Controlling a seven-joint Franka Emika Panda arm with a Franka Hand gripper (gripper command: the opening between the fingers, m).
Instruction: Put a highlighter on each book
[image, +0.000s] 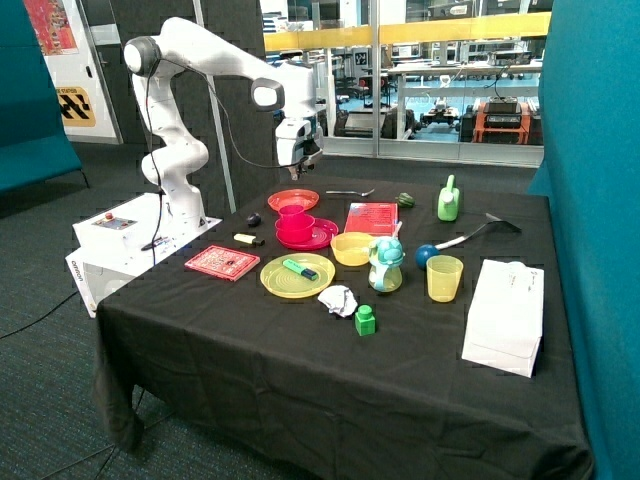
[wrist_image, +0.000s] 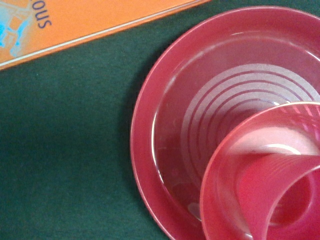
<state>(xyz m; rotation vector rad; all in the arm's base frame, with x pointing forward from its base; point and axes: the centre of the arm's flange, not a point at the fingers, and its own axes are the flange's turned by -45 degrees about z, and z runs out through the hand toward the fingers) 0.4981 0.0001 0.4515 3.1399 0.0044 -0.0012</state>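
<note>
Green highlighter (image: 300, 269) parked in round yellow plastic plate (image: 275, 285), yellow-black one (image: 247, 239) loose on black-clothed surface (image: 250, 350). Both patterned red square books (image: 222, 262) (image: 371, 217) bare. Tool (image: 296, 160) up over pink cup (wrist_image: 270, 180); can't tell its opening.

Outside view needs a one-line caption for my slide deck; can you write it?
Gripper hovers above the red plate and cup; both books bare, green highlighter on yellow plate.

**A:** quick count? I get two books, one (image: 221, 262) near the edge and one (image: 371, 217) further back.

**B:** yep, plus two highlighters: yellow (image: 247, 239) and green (image: 300, 269).
</note>
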